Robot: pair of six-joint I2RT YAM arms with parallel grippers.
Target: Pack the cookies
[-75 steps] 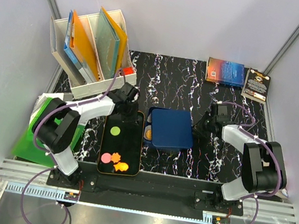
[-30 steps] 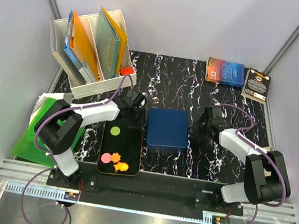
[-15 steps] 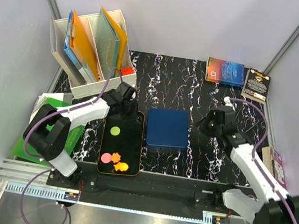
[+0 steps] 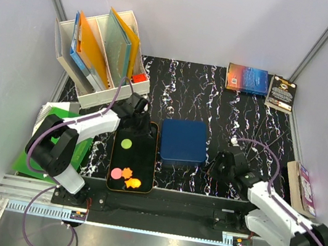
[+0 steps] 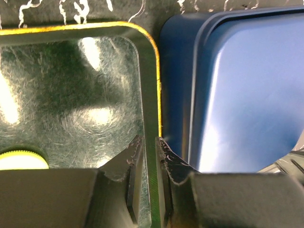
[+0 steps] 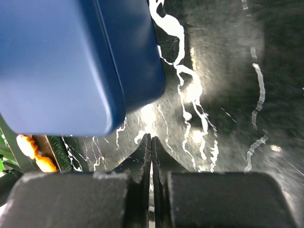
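Left arm (image 4: 92, 123): reaching from the near-left base, far and right, forearm low beside the tray's left edge. Left gripper (image 5: 148, 147): at the far right corner of the black tray (image 4: 137, 156), fingers narrowed astride its yellow-edged right rim, not gripping it. Right arm (image 4: 275, 206): lying low from the near-right base, forearm pointing left. Right gripper (image 4: 212, 166): fingers pressed together, tips over the marble table (image 4: 246, 117), just beside the near right corner of the blue box (image 4: 186, 140), apart from it. Cookies, all on the tray: green cookie (image 4: 126, 144) near the middle; pink cookie (image 4: 117, 173) and orange cookies (image 4: 133, 184) clustered at the near end. Box closed, its left edge parallel to the tray's right rim, only a thin strip of marble between. Wider marble right of the box and far of it. File rack (image 4: 103, 51) at far left, near the left gripper; books (image 4: 261, 82) in the far right corner, well apart from both arms.
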